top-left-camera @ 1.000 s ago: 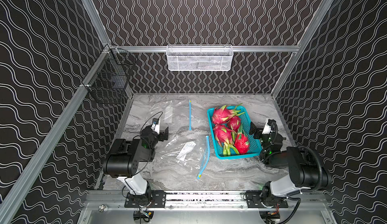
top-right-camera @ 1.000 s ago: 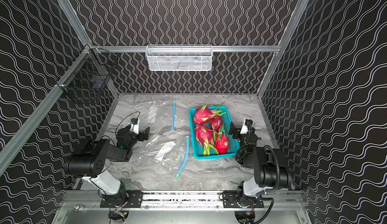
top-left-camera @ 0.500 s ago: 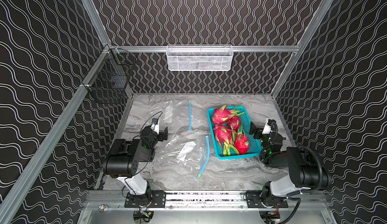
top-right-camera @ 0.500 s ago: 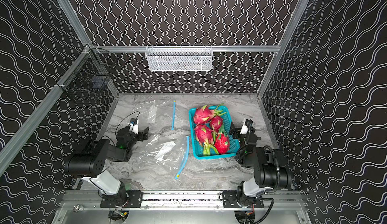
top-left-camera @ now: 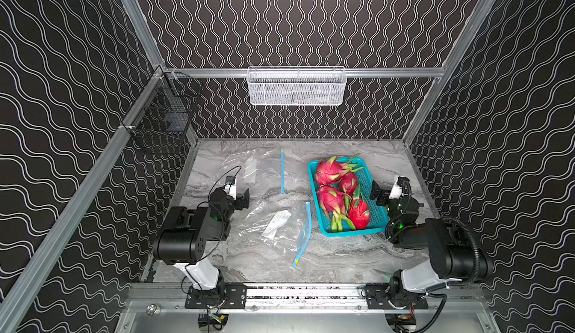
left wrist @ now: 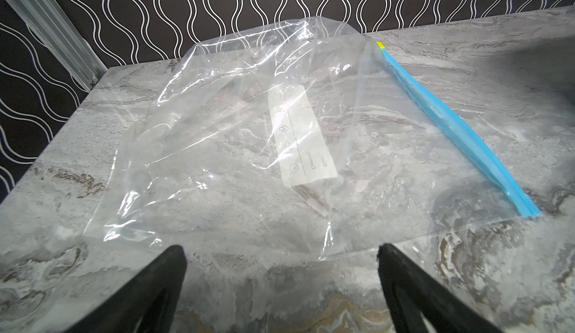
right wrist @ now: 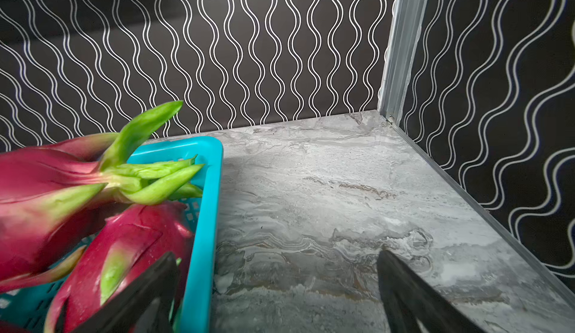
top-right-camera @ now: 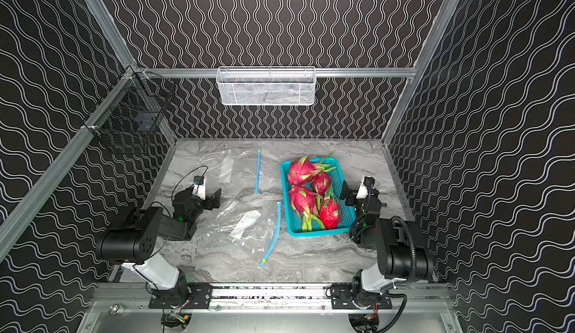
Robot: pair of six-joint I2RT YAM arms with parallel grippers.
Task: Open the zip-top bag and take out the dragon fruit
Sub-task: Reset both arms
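— Where were the dragon fruits (top-left-camera: pixel 329 172)?
— Four lay together in the teal basket (top-left-camera: pixel 351 231) on the right side of the desk (top-left-camera: pixel 342 253), outside both bags.
— And the bags?
— Both lay flat. The far zip-top bag (top-left-camera: pixel 249 166) was towards the back, and the near zip-top bag (top-left-camera: pixel 273 225) was mid-desk with its blue strip beside the basket.
— The pincers?
— The left pincer (top-left-camera: pixel 239 193) stood wide apart and empty, low at the edge of the far zip-top bag. The right pincer (top-left-camera: pixel 385 191) was spread too, holding nothing, just beside the basket's right wall
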